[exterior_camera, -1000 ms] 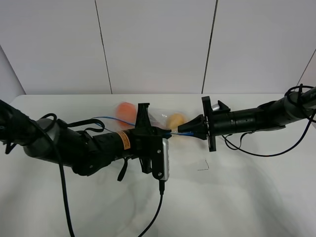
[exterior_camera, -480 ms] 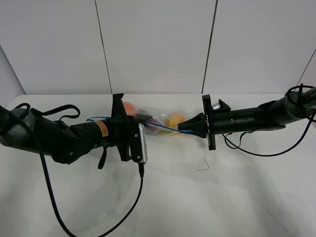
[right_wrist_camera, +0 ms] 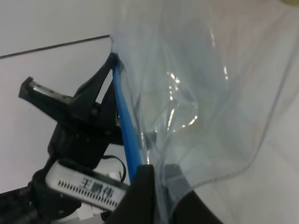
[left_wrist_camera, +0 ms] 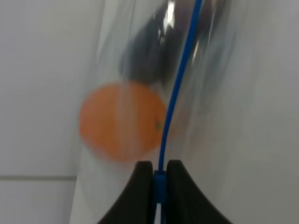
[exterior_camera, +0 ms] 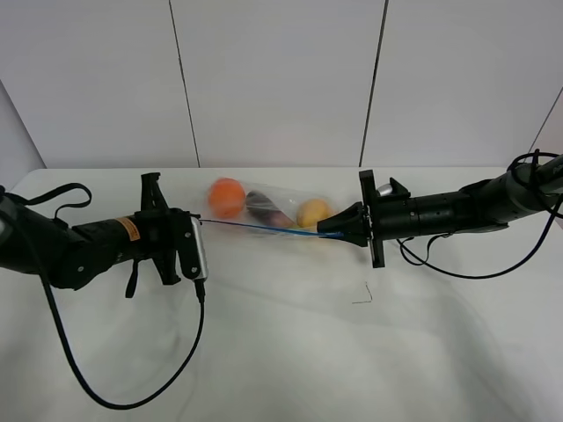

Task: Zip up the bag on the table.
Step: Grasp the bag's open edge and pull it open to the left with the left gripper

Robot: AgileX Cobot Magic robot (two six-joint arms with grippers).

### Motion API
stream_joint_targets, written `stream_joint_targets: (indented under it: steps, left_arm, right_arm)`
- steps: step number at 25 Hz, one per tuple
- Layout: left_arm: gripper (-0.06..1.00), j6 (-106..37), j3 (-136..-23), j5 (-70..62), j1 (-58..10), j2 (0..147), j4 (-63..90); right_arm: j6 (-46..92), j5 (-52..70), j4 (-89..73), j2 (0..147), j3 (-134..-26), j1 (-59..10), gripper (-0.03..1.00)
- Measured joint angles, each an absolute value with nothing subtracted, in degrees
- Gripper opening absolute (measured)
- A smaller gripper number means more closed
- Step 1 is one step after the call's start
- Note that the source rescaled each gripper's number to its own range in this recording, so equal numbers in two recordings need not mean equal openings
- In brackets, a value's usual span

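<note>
The clear bag (exterior_camera: 264, 209) lies at the back middle of the white table (exterior_camera: 290, 352), holding an orange fruit (exterior_camera: 227, 197), a purple item (exterior_camera: 266, 209) and a yellow fruit (exterior_camera: 312, 213). Its blue zipper strip (exterior_camera: 255, 227) is stretched taut between the grippers. My left gripper (exterior_camera: 195, 221) is shut on the zipper's left end; the left wrist view shows the strip (left_wrist_camera: 176, 88) pinched between the fingers, with the orange fruit (left_wrist_camera: 122, 120) behind. My right gripper (exterior_camera: 324, 230) is shut on the bag's right end, and the right wrist view shows the strip (right_wrist_camera: 125, 126) and clear plastic (right_wrist_camera: 205, 84).
A small thin dark mark (exterior_camera: 362, 297) is on the table in front of the right gripper. A black cable (exterior_camera: 132, 387) loops from the left arm across the front left of the table. A white panelled wall (exterior_camera: 281, 79) stands behind.
My left gripper has slid left along the zipper strip, from close to the right gripper to the bag's left end. The strip is now stretched straight. The right gripper has held still.
</note>
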State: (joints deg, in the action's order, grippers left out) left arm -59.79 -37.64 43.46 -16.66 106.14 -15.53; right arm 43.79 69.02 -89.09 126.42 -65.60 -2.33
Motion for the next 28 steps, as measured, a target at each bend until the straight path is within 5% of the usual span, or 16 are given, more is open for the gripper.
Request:
stream_joint_targets:
  steps: [21, 24, 28]
  left_arm:
    - [0.02, -60.1, -37.4, 43.3, -7.0, 106.1, -19.2]
    - [0.19, -60.1, -37.4, 42.1, -6.3, 106.1, -18.7]
    - [0.58, -59.8, -37.4, 40.8, -5.9, 106.1, -18.1]
  right_arm:
    - [43.8, 69.0, -89.4, 126.4, -65.8, -2.5, 0.0]
    - [43.8, 69.0, -88.6, 126.4, -65.8, -2.3, 0.0]
    - [43.8, 69.0, -88.0, 126.4, -65.8, -2.2, 0.0]
